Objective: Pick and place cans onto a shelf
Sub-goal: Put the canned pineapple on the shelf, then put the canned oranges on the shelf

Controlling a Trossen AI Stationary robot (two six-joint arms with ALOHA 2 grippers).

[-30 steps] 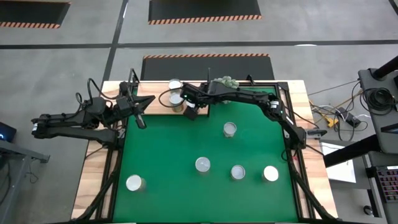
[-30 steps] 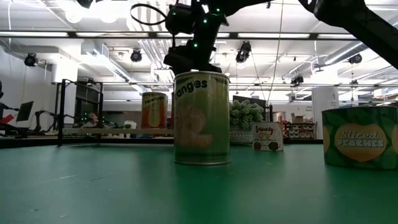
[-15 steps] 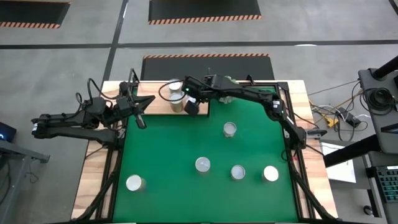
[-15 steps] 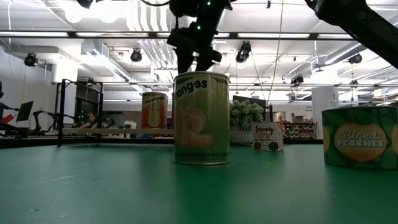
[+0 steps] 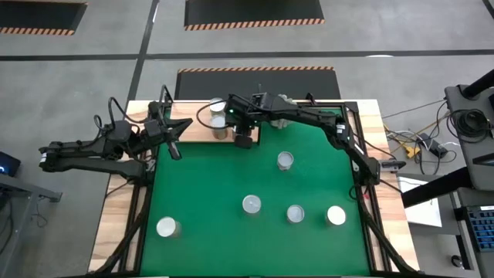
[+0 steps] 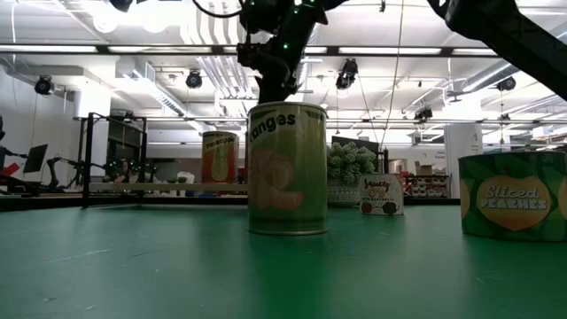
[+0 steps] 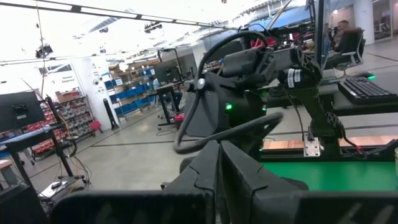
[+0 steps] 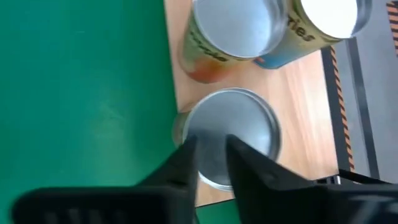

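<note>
- Left gripper [image 5: 174, 147] hangs over the left back corner of the table, jaws pressed flat together with nothing between them.
- Between the two grippers, just right of the left jaws, lies the shelf [image 5: 193, 133], a pale wooden board along the back edge of the green mat [image 5: 208, 185].
- Right gripper [image 5: 244, 140] hovers over the right end of the shelf, jaws drawn nearly together with only a slit between them, pinching nothing.
- Directly under the right jaws a can [image 8: 231, 134] stands upright on the shelf, its silver top showing past the fingers [image 8: 249, 177].
- Just beyond it, two more cans [image 8: 233, 25] [image 8: 329, 15] stand side by side on the board, touching.
- Five cans stand on the mat, well apart from both jaws; the nearest one [image 5: 285, 161] is to the right of the right jaws.
</note>
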